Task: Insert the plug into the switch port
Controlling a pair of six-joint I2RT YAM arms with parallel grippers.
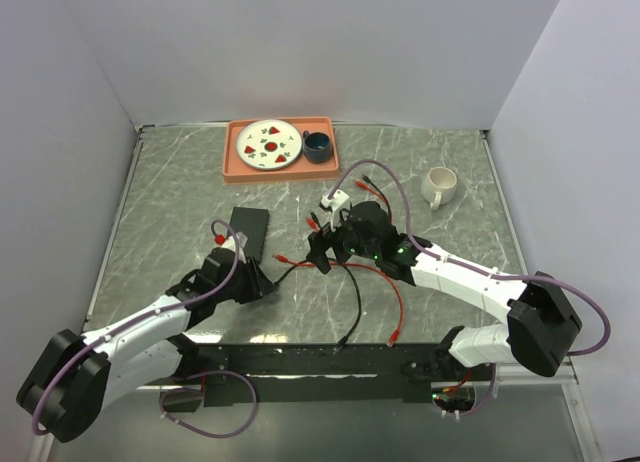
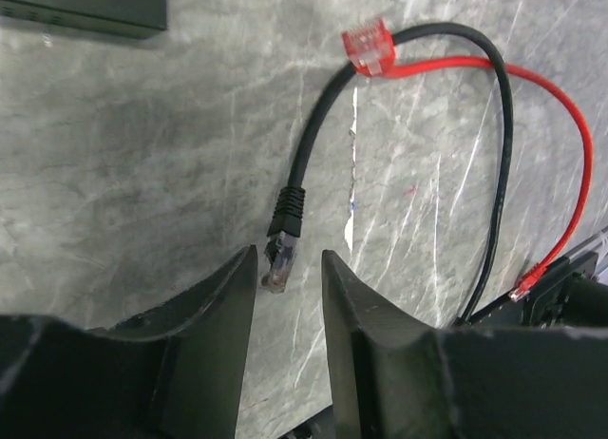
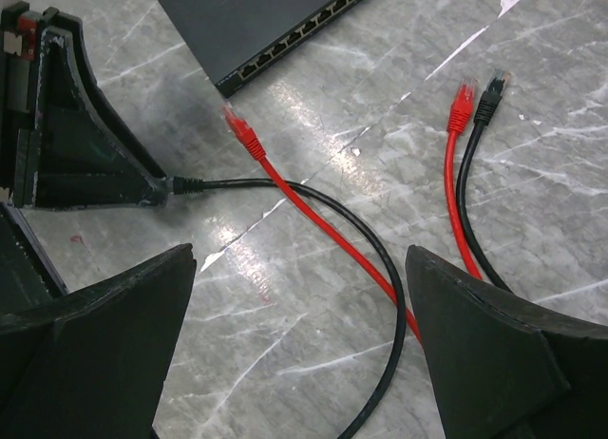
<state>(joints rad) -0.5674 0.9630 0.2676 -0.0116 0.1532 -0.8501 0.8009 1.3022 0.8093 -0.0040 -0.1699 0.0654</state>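
The switch is a flat black box left of centre; its row of ports faces the right wrist camera, and its edge shows in the left wrist view. A black cable ends in a clear plug lying on the table between the fingertips of my left gripper, which is open and not clamped on it. My left gripper sits just below the switch. My right gripper is wide open and empty above the crossed black and red cables; in the top view it is right of the switch.
A red plug lies near the switch's ports. Further red and black plug ends lie to the right. An orange tray with a plate and dark cup stands at the back. A white mug stands at the back right.
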